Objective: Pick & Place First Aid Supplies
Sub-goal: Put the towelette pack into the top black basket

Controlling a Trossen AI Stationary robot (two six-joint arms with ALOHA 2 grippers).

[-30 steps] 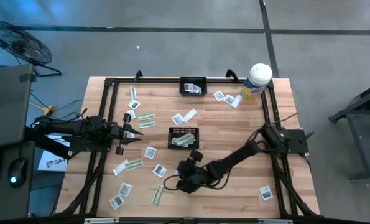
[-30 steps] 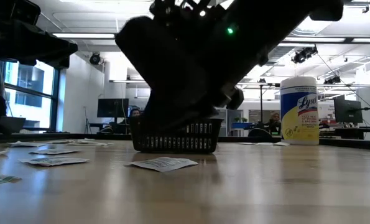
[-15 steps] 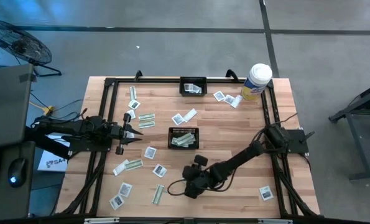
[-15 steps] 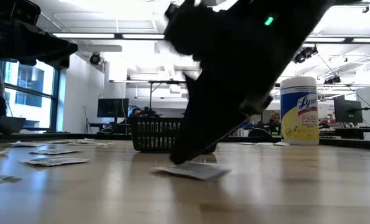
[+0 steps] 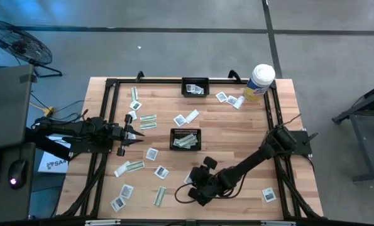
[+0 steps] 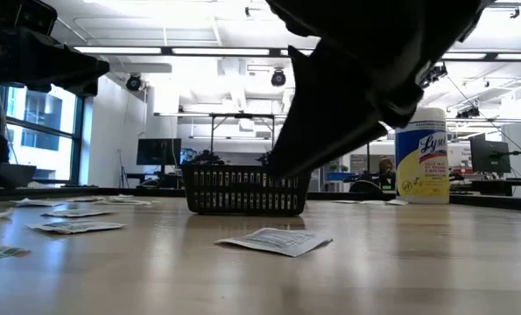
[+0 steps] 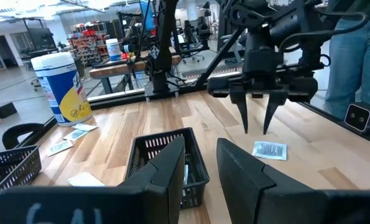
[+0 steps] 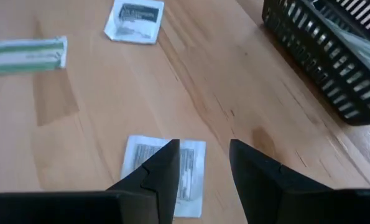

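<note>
Low view: right gripper [image 6: 282,166] now higher above packet [image 6: 275,241].

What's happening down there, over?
Right tool open, poised over a white packet, nothing held. Left tool waiting at the table's left side. Basket close by, not in the way.

right gripper [image 5: 192,190] hovers low with jaws apart; left gripper [image 5: 136,134] waits, jaws parted.
</note>
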